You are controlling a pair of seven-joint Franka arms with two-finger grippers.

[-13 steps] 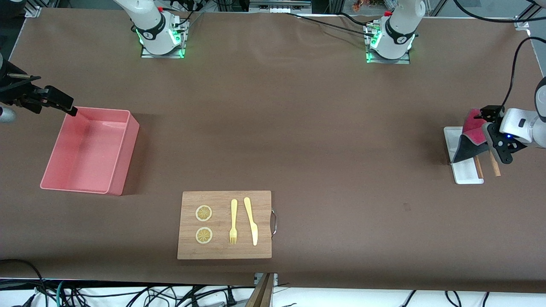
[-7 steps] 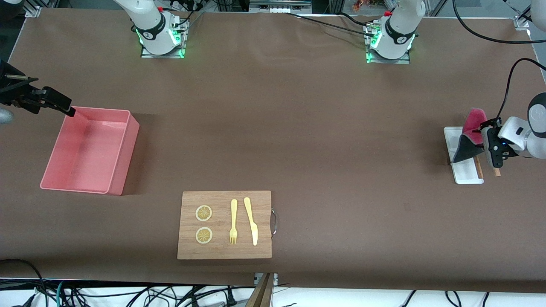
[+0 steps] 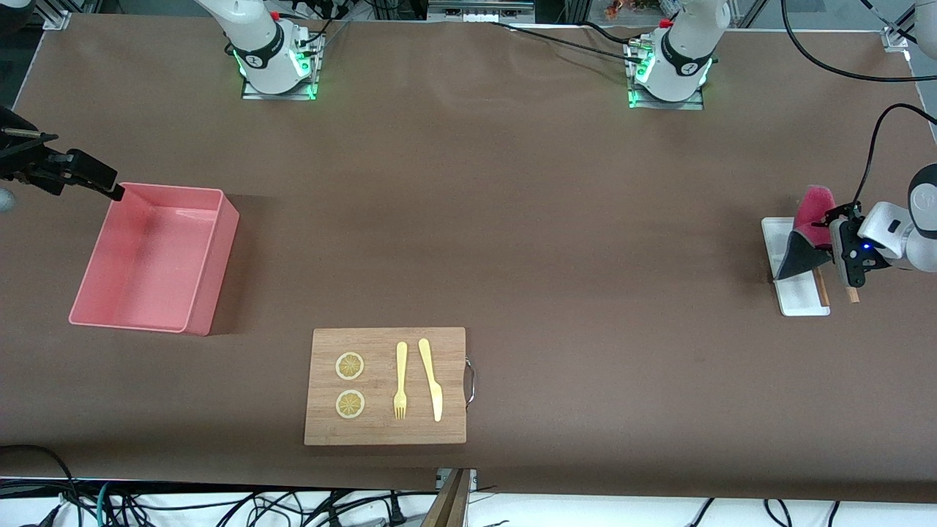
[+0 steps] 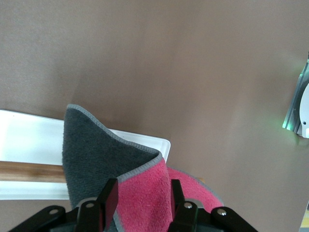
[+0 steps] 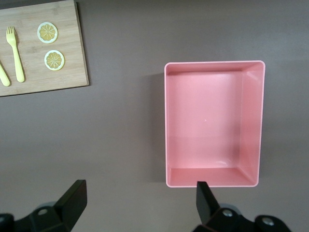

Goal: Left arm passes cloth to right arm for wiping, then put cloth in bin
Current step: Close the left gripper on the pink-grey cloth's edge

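Observation:
The cloth [image 3: 804,236], magenta-pink on one face and dark grey on the other, rests folded between my left gripper's part-open fingers over the small white tray [image 3: 798,298] at the left arm's end of the table. In the left wrist view the left gripper [image 4: 143,193] is part open around the cloth [image 4: 89,145], whose grey corner droops over the tray [image 4: 29,130]. The pink bin [image 3: 208,263] stands empty at the right arm's end. My right gripper [image 3: 110,187] is open and empty, up over the table beside the bin's corner. The right wrist view shows the gripper [image 5: 140,193] and the bin [image 5: 166,121].
A wooden board [image 3: 386,432] with two lemon slices, a yellow fork [image 3: 400,380] and a yellow knife [image 3: 432,380] lies nearer the front camera, mid-table; it also shows in the right wrist view [image 5: 72,58]. Brown sticks [image 3: 849,291] lie by the white tray.
My left wrist has turned and shifted slightly as its gripper came down and began to close around the cloth over the tray. My right gripper has drifted a little away from the bin toward the table's end.

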